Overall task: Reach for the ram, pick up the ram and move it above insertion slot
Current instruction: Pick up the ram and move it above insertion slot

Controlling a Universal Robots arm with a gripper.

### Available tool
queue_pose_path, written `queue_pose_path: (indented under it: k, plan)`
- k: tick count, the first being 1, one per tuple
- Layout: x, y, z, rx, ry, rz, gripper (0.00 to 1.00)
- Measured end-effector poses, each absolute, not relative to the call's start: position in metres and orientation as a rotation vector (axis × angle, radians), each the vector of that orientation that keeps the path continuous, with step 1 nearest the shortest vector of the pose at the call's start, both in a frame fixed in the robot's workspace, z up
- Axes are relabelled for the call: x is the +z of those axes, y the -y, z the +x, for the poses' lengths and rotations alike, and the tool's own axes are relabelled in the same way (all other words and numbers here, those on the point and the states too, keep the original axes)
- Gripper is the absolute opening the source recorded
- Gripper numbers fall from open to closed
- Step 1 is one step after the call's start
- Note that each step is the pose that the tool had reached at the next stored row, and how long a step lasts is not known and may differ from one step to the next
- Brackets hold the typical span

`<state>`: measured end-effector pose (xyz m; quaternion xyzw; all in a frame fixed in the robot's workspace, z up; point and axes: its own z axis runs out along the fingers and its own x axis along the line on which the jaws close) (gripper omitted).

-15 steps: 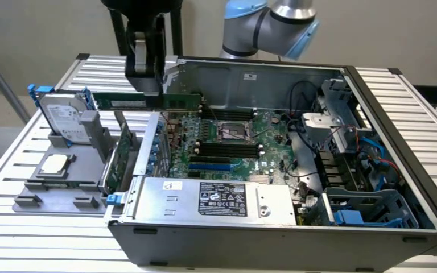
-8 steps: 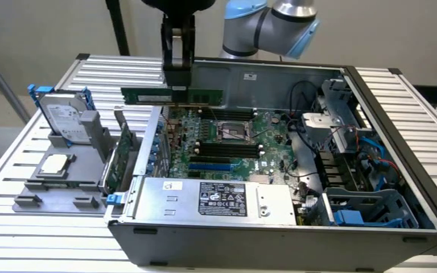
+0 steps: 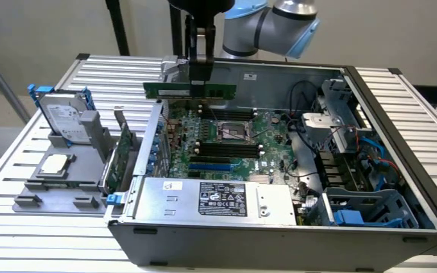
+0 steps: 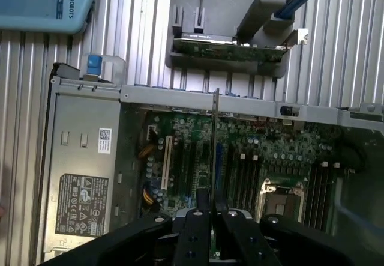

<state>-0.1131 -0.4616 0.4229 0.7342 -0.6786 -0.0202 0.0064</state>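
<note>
Gripper (image 3: 197, 79): pinching ram (image 3: 189, 90) at mid-length
Ram: lifted, level, above motherboard (image 3: 222, 136) inside case (image 3: 279, 233)

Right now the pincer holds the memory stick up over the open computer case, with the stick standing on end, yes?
Not on end. In the exterior view the pincer holds the memory stick lying level, long edge horizontal, up over the open computer case.

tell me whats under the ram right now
The ram, shut in the gripper, hangs over the open computer case. Below it lie the motherboard, its black slots and the processor socket. The board directly beneath it is partly covered.
</note>
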Motion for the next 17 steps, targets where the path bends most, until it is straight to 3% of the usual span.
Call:
queue_pose_path:
  k: [17]
  plan:
    - [0.393, 0.435, -0.06, -0.065, 2.129, 2.293, 0.14]
